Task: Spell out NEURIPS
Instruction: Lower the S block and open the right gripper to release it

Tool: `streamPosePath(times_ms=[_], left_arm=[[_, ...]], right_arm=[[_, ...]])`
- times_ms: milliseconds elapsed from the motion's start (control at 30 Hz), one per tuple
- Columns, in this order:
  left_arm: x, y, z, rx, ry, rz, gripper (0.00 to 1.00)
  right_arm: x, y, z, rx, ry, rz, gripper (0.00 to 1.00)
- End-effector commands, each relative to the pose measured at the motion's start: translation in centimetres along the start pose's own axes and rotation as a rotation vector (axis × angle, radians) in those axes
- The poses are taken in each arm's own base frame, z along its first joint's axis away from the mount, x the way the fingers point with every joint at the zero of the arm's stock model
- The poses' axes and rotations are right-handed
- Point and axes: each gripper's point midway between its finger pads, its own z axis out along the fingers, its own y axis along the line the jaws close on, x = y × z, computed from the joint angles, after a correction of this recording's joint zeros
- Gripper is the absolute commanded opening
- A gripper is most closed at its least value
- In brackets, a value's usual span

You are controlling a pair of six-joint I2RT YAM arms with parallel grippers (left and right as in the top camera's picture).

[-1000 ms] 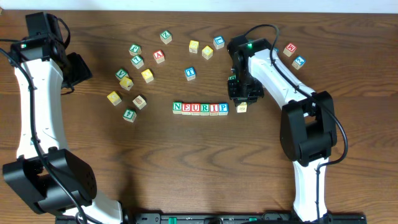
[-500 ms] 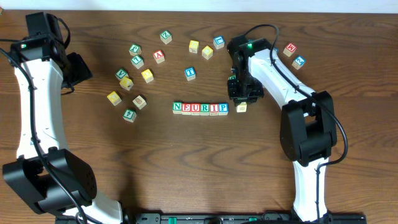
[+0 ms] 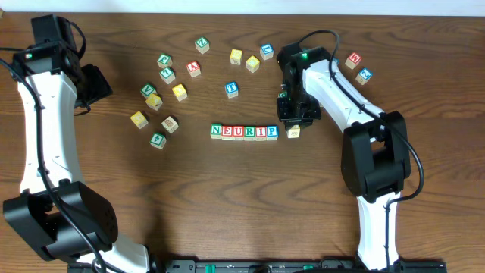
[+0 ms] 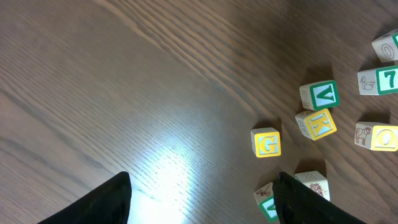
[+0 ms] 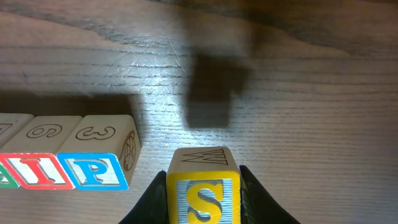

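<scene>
gripping yellow s cube between right gripper fingers, just right of p cube closing the n-e-u-r-i-p row, narrow gap between. noting left gripper spread wide, empty, over table beside g cube.

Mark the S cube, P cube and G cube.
S cube [image 5: 203, 199]: right wrist view, yellow lettered face.
P cube [image 5: 93, 172]: right wrist view, blue-framed lettered face.
G cube [image 4: 267, 144]: left wrist view, yellow lettered face.

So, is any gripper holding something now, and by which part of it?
The right gripper holds the yellow S cube, pinched by its two opposite side faces. The left gripper holds nothing.
</scene>
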Motion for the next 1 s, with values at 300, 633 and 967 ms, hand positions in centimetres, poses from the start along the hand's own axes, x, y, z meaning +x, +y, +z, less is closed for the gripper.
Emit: streamPosePath(times_ms=[300,633,967], left_arm=[[-0.25,0.27,-0.12,-0.012,-0.005,-0.001,0.72],[-0.25,0.27,-0.12,-0.012,-0.005,-0.001,0.72],[-0.25,0.27,-0.12,-0.012,-0.005,-0.001,0.72]], right_arm=[[0.66,0.79,0.39,-0.033,0.033,-0.012,0.22],[1.13,0.63,0.37,-0.027,0.052,-0.018,0.25],[1.19,0.35,0.48,-0.011,0.053,-0.018,0.31]])
